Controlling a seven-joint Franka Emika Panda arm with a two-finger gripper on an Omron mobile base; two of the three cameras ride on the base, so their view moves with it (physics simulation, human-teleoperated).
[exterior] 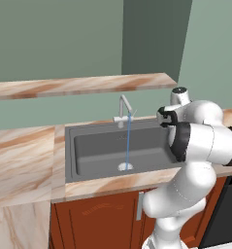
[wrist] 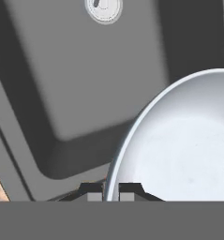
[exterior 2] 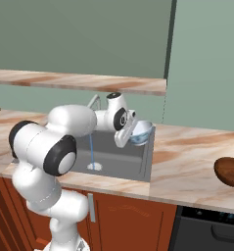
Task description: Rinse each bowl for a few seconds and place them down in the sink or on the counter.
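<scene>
A: Where do we stand, reading across from the faucet (exterior: 123, 108)?
B: Its stream falls to the sink (exterior 2: 119, 162) drain. Right of the faucet, our gripper (wrist: 110, 191) clamps the bowl (exterior 2: 140, 132) rim. Next we carry it under the stream.

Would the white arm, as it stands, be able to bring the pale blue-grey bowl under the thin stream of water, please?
Probably yes: the gripper pinches the bowl by its rim above the sink, with open basin between it and the stream.
</scene>
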